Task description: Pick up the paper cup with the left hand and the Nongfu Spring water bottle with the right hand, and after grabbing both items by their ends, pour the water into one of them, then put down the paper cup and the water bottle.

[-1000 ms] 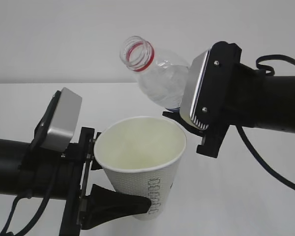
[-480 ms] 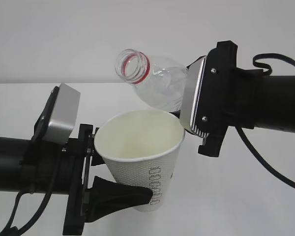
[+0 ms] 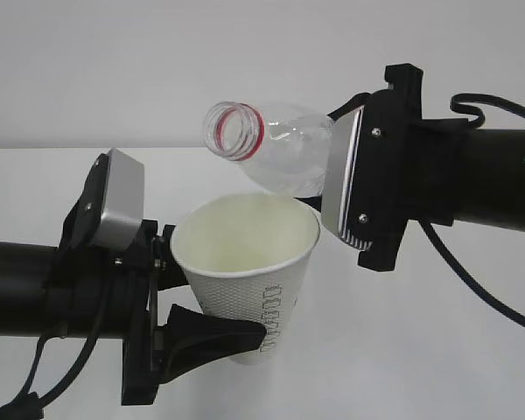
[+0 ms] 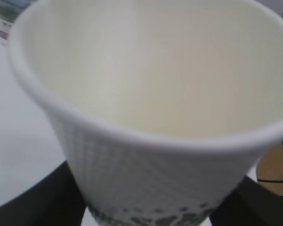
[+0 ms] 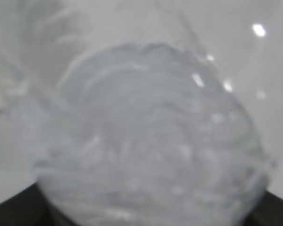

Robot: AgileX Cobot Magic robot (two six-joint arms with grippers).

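The white paper cup [image 3: 245, 271] stands upright in the air with dark grey print on its side, and my left gripper [image 3: 232, 331] is shut on its lower part. In the left wrist view the cup [image 4: 146, 94] fills the frame, dark fingers [image 4: 37, 197] at both bottom corners. The clear, capless water bottle [image 3: 284, 157] lies nearly level just above the cup's far rim, its red-ringed mouth pointing left. My right gripper [image 3: 325, 179] is shut on its bottom end. That ribbed base [image 5: 151, 136] fills the right wrist view. No water shows in the cup or as a stream.
The white table [image 3: 472, 376] lies below both arms, against a plain pale wall. A black cable [image 3: 472, 280] hangs under the right arm. The grey box [image 3: 118, 210] on the left arm sits left of the cup.
The bottle has tipped further over, its mouth dropping and shifting left toward the cup. The cup has barely moved. Both grips are unchanged.
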